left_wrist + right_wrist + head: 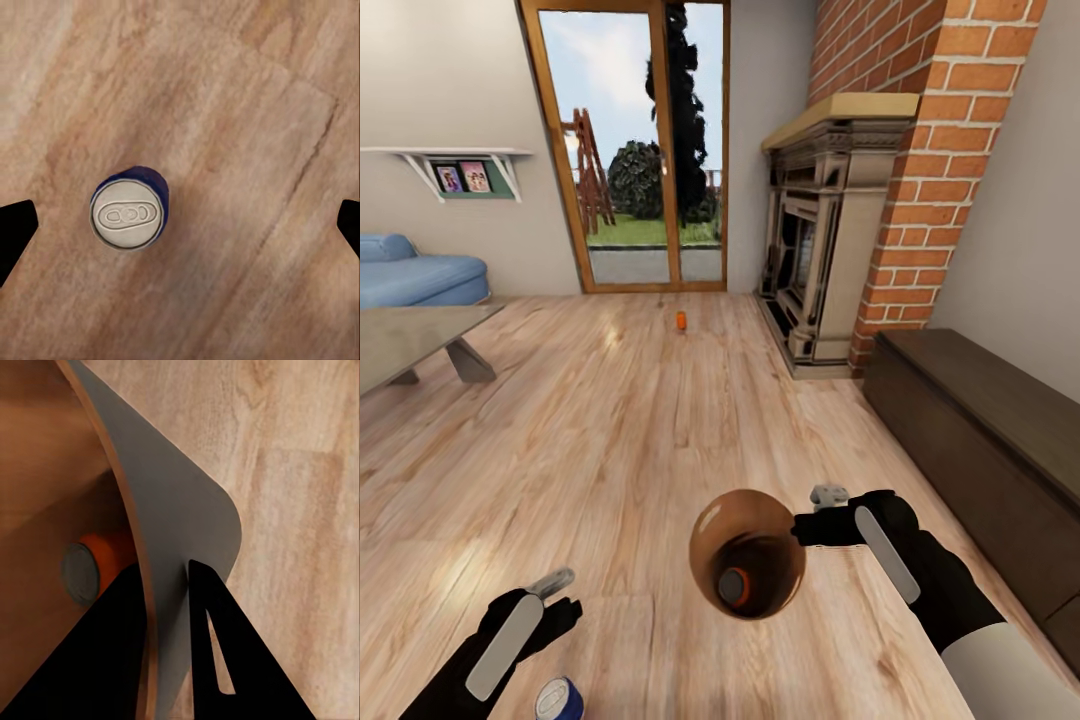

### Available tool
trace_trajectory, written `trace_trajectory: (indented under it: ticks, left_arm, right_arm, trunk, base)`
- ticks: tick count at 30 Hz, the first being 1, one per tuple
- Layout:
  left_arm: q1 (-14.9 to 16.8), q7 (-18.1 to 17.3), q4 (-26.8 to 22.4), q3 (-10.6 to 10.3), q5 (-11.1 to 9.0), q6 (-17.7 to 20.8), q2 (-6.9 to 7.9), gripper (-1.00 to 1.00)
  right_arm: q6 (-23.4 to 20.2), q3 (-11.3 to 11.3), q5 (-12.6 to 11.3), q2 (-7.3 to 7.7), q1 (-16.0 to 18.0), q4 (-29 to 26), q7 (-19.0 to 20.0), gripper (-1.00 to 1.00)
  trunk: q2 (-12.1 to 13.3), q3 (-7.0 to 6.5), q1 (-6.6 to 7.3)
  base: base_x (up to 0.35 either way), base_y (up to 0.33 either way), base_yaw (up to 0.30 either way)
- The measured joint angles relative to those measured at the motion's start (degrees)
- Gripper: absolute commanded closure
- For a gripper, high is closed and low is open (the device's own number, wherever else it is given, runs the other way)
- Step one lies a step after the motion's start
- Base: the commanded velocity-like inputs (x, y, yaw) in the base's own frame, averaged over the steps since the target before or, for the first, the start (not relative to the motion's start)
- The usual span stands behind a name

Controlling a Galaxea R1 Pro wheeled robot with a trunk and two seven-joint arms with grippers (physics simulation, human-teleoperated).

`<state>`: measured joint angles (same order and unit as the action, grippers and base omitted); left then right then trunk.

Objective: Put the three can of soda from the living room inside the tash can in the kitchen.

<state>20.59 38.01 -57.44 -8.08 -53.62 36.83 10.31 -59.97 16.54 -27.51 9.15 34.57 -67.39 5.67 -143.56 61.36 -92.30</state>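
Head view shows the right gripper (pixel 807 527) pinching the rim of the bin (pixel 705 530), held above the wood floor (pixel 610 420); one orange can (pixel 735 587) lies inside it; the left gripper (pixel 550 600) hangs spread wide over a blue can (pixel 559 698) standing upright on the floor; another orange can (pixel 681 320) stands far off near the glass doors (pixel 640 150).

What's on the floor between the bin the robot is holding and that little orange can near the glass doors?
Nothing: head view shows bare wood floor between the bin and the orange can.
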Motion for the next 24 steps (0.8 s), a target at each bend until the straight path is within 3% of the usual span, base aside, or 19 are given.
trace_trajectory:
  ticks: [5,10,13,16,21,24]
  left_arm:
    - [0.1,-4.7,4.1,-0.3,0.6,-1.3,0.80,-1.00]
    - [-0.5,-5.8,5.4,-0.5,1.0,-2.1,0.92,-1.00]
    - [-0.6,-6.0,5.8,-0.4,3.4,-2.3,0.82,-1.00]
    - [-0.6,-8.2,7.5,-0.2,4.2,-2.4,0.84,-1.00]
    - [0.2,-11.2,9.4,-0.1,4.6,-2.1,0.48,-1.00]
    - [0.7,-11.9,9.6,0.0,4.4,-1.6,0.37,-1.00]
  right_arm:
    - [0.0,0.1,0.4,-0.07,0.0,0.0,0.0,1.00]
    - [0.0,0.4,0.2,-0.22,0.0,0.0,0.0,1.00]
    - [0.0,0.4,0.7,-0.37,0.0,0.0,-0.1,1.00]
    - [0.0,0.5,0.2,-0.34,0.0,0.0,0.0,1.00]
    - [0.0,0.4,0.4,0.01,0.0,-0.7,-0.1,1.00]
    - [0.0,0.2,0.2,0.27,-0.1,-1.4,0.0,1.00]
  trunk:
    - [0.0,0.00,0.00]
    - [0.0,0.00,0.00]
    - [0.0,0.00,0.00]
    - [0.0,0.00,0.00]
    - [0.0,0.00,0.00]
    - [0.0,0.65,-0.08]
  base:
    - [0.058,0.000,0.000]
    - [-0.054,0.000,0.000]
    - [-0.259,0.000,0.000]
    - [-0.233,0.000,0.000]
    - [-0.050,0.000,0.000]
    - [-0.009,0.000,0.000]
